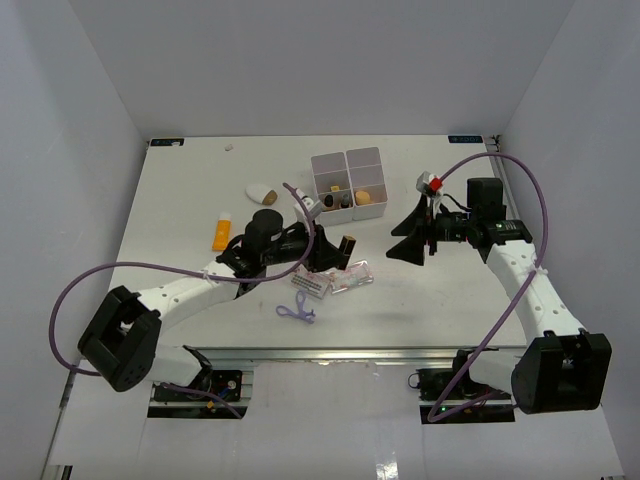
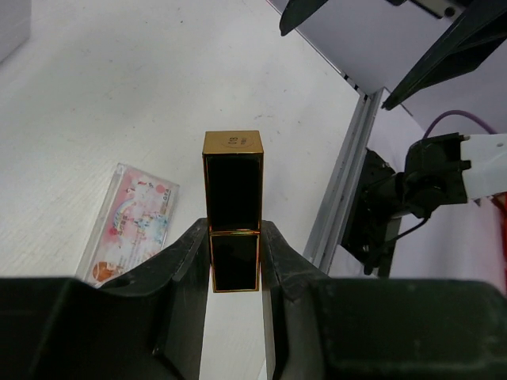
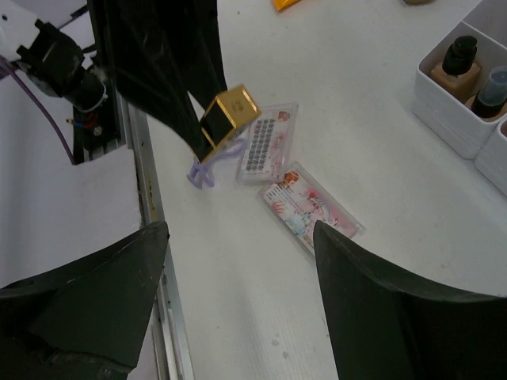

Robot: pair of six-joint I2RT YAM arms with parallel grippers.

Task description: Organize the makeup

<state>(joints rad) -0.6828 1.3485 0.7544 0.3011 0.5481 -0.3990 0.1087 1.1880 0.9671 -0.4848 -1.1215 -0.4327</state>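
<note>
My left gripper (image 1: 338,250) is shut on a black lipstick case with gold edges (image 2: 233,207), held well above the table; the case also shows in the right wrist view (image 3: 230,113). Two flat clear packets with pink print (image 1: 352,275) (image 1: 310,283) lie beside it, one in the left wrist view (image 2: 131,226) and both in the right wrist view (image 3: 268,141) (image 3: 310,206). A thin purple tool (image 1: 297,311) lies nearer the front edge. A yellow-orange tube (image 1: 221,231) and a white oval piece (image 1: 261,190) lie at the left. My right gripper (image 1: 410,241) is open and empty, above the table right of the packets.
A white four-compartment box (image 1: 365,160) stands at the back centre, holding an orange sponge (image 1: 363,197) and small dark-capped bottles (image 3: 458,59). The metal rail along the table's front edge (image 2: 337,190) is well clear of the left gripper.
</note>
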